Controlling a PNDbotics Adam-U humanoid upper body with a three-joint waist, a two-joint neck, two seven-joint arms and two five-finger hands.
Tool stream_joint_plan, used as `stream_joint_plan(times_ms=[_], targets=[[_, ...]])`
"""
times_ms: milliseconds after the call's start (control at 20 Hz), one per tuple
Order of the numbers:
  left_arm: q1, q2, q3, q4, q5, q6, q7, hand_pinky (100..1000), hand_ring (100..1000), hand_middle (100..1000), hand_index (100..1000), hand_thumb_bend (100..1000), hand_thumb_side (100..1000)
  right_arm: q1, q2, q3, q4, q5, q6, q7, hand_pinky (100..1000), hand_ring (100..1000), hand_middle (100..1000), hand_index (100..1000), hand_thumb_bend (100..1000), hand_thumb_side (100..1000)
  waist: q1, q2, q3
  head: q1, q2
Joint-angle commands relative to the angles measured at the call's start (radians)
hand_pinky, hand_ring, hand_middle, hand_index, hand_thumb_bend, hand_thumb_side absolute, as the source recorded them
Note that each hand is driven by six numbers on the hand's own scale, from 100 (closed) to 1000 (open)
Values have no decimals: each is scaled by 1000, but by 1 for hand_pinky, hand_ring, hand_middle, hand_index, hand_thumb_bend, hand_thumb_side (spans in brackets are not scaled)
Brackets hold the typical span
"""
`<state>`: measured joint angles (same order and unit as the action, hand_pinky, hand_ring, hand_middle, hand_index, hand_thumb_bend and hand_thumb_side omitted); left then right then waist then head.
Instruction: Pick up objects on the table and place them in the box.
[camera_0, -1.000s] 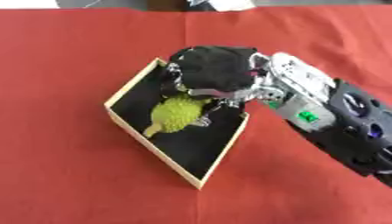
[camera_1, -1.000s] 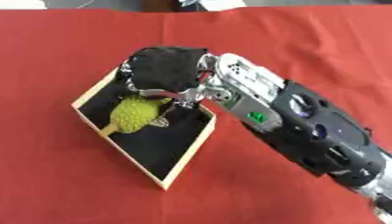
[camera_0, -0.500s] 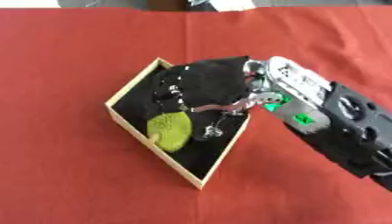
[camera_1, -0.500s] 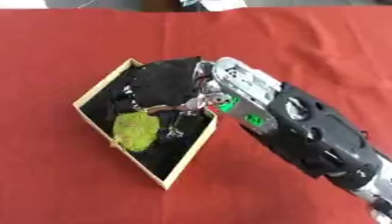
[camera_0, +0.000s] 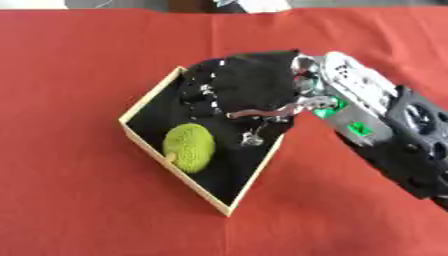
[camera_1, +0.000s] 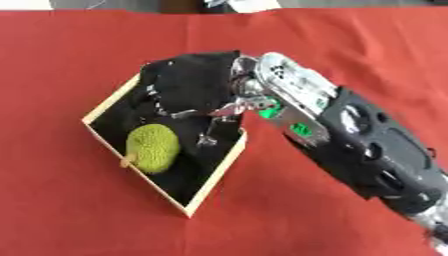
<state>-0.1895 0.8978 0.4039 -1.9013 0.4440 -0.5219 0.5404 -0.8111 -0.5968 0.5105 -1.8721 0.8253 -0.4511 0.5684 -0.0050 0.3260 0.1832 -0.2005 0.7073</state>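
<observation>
A green, bumpy, oval fruit (camera_0: 190, 147) with a short stalk lies on the black floor of the wooden-rimmed box (camera_0: 150, 95), near its left corner. My right hand (camera_0: 249, 85) hovers over the box's far right part, open, fingers spread toward the left and holding nothing. It is apart from the fruit, up and to the right of it. The black hand hides the box's far corner. My left hand shows in neither view.
The box stands cornerwise on a red tablecloth (camera_0: 79, 200). My right forearm (camera_1: 350, 145) crosses the cloth from the lower right. A white thing (camera_0: 262, 5) lies at the table's far edge.
My right hand held the green fruit in the box; it has opened and let go. The fruit now lies lower left on the box floor, free of the hand.
</observation>
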Motion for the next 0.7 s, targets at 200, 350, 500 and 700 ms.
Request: stream_joint_plan(times_ms=[200, 350, 500, 700], targets=[[14, 23, 23, -7, -9, -4, 8, 585, 623, 647, 711, 153, 690, 24, -26, -141, -119, -90, 87, -96, 806, 814, 754, 860, 100, 100, 10, -19, -16, 20, -5], [29, 20, 30, -13, -20, -7, 17, 585, 623, 647, 711, 153, 690, 55, -31, -218, -127, -138, 134, -144, 773, 814, 749, 848, 100, 128, 13, -20, -31, 32, -8], [41, 17, 33, -24, -33, -11, 25, 586, 624, 648, 712, 151, 689, 91, -41, -290, -128, -182, 179, -188, 743, 814, 746, 838, 100, 219, 14, -20, -40, 26, -15], [50, 13, 32, -37, -50, -12, 35, 586, 624, 648, 712, 150, 689, 124, -65, -393, -128, -245, 242, -251, 730, 817, 750, 837, 100, 285, 15, -18, -45, 12, -20]])
